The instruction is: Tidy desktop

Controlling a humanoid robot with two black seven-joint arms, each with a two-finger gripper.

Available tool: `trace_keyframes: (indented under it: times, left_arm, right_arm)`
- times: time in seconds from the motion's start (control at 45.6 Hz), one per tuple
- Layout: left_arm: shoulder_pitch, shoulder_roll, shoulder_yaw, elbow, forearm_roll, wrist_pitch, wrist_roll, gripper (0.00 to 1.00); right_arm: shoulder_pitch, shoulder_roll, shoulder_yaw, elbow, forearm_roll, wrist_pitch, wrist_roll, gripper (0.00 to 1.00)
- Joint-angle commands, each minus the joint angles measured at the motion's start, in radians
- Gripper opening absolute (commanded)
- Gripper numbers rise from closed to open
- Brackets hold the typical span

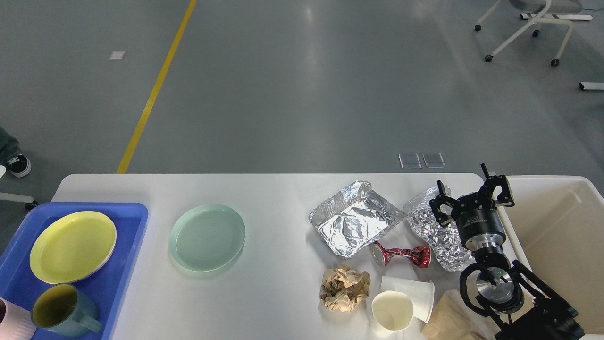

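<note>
Small white lettering on the right gripper's (471, 194) black wrist housing; too fine to read.
</note>
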Motion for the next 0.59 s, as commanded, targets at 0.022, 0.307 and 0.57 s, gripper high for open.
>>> trace_keyframes:
  times: [0.022,0.307,0.57]
  left_arm:
    - [-0.242,-0.112,0.158,-0.081,-0.042,0.0,0.002,0.94]
    - [-0.694,-0.411,0.379,-0.374,-0.284,0.0,-0.002,0.94]
    - [-1.069,-0.626,0.388,-0.742,-0.504,0.0,-0.007,0.93]
  right_arm:
    - [0.0,0.0,0.0,0.0,0.0,0.0,0.001,1.0]
    - [0.0,0.0,0.0,0.0,0.0,0.0,0.001,1.0]
    - [0.0,0.0,-0.001,0.0,0.0,0.0,-0.001,1.0]
